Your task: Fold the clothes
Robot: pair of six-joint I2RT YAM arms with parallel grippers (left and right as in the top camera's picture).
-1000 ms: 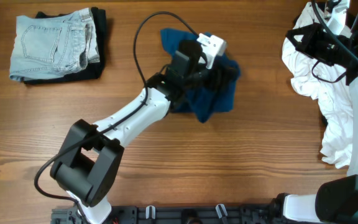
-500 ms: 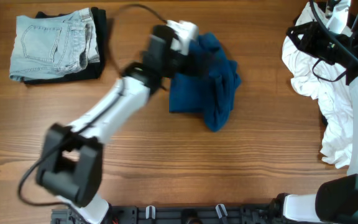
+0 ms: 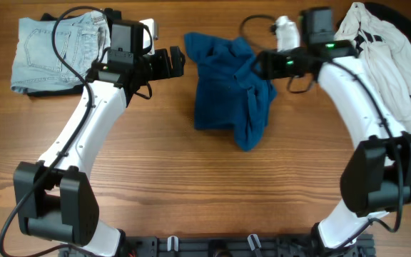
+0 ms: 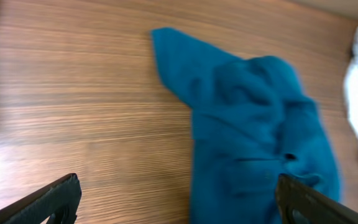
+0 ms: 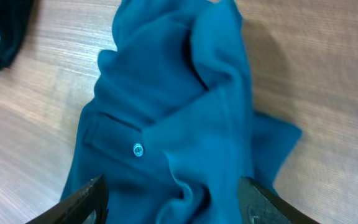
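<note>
The deep-blue garment (image 3: 230, 93) lies crumpled in a heap at the table's middle back. My left gripper (image 3: 171, 63) hovers just left of it, open and holding nothing. In the left wrist view the blue garment (image 4: 247, 137) spreads under the right fingertip (image 4: 297, 202). My right gripper (image 3: 260, 66) is at the heap's upper right edge. In the right wrist view it (image 5: 173, 202) stands open above the blue cloth (image 5: 179, 106), near a small button (image 5: 137, 149). The denim shorts (image 3: 56, 46) lie folded at the back left. The white garment with black marks (image 3: 394, 71) lies at the right.
A dark folded cloth (image 3: 116, 68) sits under the shorts. The left arm's cable (image 3: 66, 43) loops over the shorts. Bare wooden table (image 3: 212, 193) runs along the front. The white garment reaches the table's right edge.
My left gripper let go of the blue garment and drew back to the left. My right arm swung from the white garment to the blue heap, opening its jaws.
</note>
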